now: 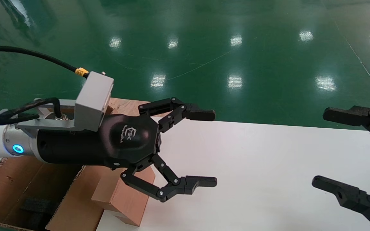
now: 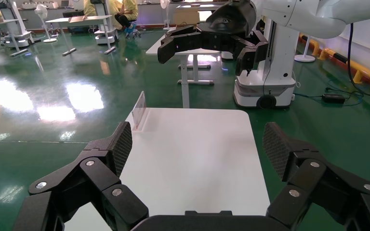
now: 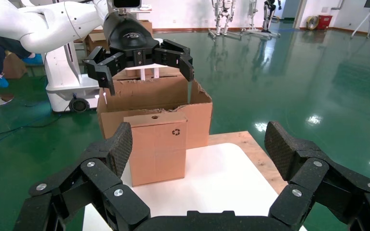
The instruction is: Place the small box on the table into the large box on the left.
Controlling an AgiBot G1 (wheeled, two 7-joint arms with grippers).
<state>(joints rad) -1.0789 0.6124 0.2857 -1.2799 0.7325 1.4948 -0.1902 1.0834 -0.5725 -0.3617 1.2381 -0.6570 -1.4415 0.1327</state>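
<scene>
since the small box (image 1: 120, 195) stands upright on the desk (image 1: 252, 166) right under the spread left end effector (image 1: 201, 149), that arm's nearer; right end effector (image 1: 339, 150) is spread too.

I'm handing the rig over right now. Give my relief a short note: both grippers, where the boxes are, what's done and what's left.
Left gripper: open, empty, held above the table at its left end, over the small box.
Right gripper: open, empty, over the table's right side, facing the small box.
Small box: standing upright on the table's left end, right beside the large box. Not gripped.
Large box: open, off the table's left end, black foam visible inside.
Done: nothing placed yet.
Left: grasp the small box, lift it over the carton's ragged rim, set it inside, release.
</scene>
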